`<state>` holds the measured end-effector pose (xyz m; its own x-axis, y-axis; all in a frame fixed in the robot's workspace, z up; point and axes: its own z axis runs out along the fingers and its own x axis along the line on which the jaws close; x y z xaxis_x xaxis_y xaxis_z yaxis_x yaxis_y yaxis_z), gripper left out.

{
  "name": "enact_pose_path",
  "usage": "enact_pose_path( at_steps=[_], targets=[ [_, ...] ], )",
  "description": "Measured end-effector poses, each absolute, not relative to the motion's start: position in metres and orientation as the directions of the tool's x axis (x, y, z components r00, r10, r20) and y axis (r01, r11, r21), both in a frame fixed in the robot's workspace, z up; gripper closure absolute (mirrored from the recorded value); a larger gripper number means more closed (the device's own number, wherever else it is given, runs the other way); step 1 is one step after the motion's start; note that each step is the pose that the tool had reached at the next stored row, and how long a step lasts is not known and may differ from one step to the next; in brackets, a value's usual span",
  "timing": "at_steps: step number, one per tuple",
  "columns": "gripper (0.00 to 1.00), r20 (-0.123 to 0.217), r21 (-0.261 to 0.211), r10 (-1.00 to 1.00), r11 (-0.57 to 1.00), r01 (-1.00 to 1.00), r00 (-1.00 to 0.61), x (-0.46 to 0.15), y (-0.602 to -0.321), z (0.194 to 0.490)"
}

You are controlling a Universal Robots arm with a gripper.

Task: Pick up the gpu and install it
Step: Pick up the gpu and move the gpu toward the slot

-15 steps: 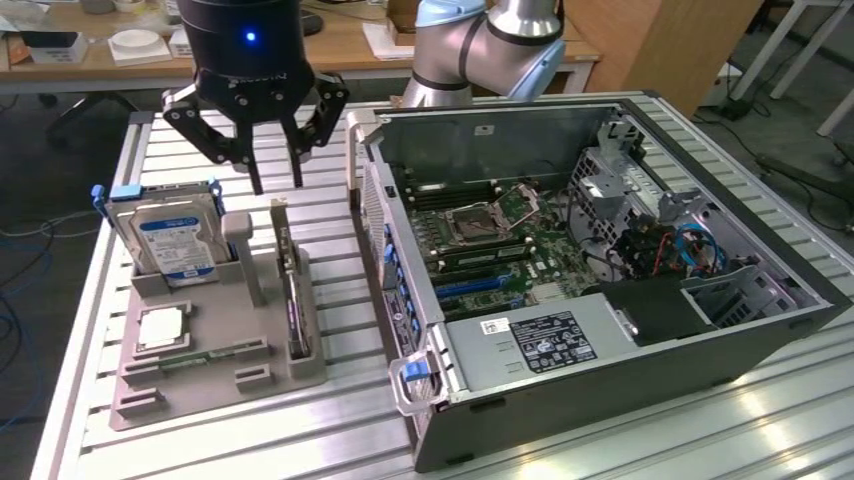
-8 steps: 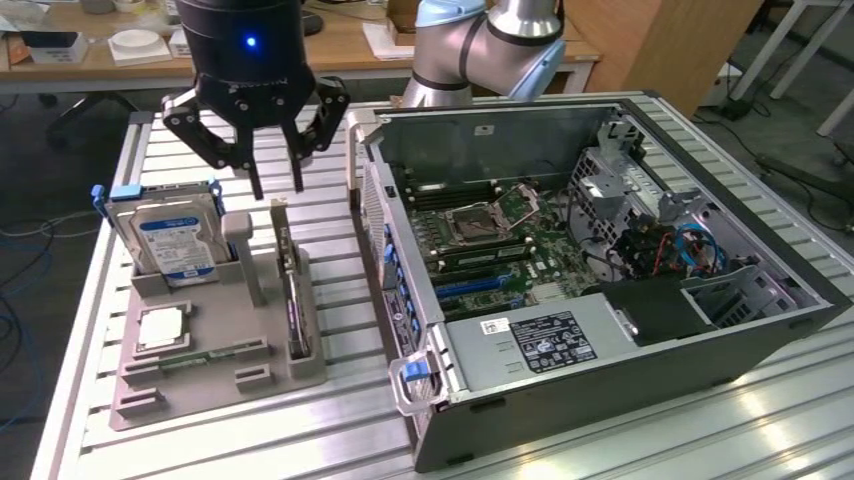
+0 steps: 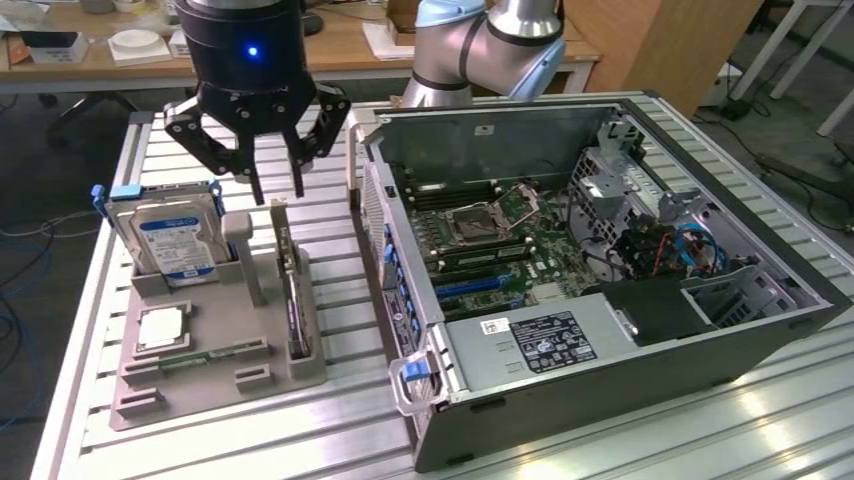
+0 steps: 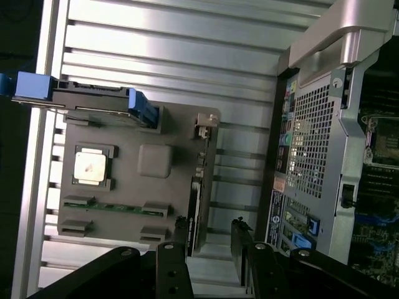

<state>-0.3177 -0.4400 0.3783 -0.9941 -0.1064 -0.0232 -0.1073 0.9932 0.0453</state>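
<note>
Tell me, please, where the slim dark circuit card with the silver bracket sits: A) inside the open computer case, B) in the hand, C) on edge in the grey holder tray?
C: the slim dark circuit card stands on edge in the grey holder tray, below the open hand.

The gpu (image 3: pixel 296 310) stands edge-on in the grey holder (image 3: pixel 200 385), its faces hidden, and the power supply label (image 3: pixel 545 342) is unreadably small.

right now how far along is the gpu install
Nothing looks done yet: the gpu stands on edge in the grey holder. In hand: the open gripper hangs above it, holding nothing. Left: grasping it and seating it in the open computer case.
</note>
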Motion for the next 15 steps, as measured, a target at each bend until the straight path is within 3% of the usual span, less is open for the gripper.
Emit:
enact_pose_path(
  at_steps=[15],
  targets=[
    [0.58, -0.023, 0.045, -0.073, 0.996, -0.074, -0.997, -0.318, -0.440, 0.367]
  ],
)
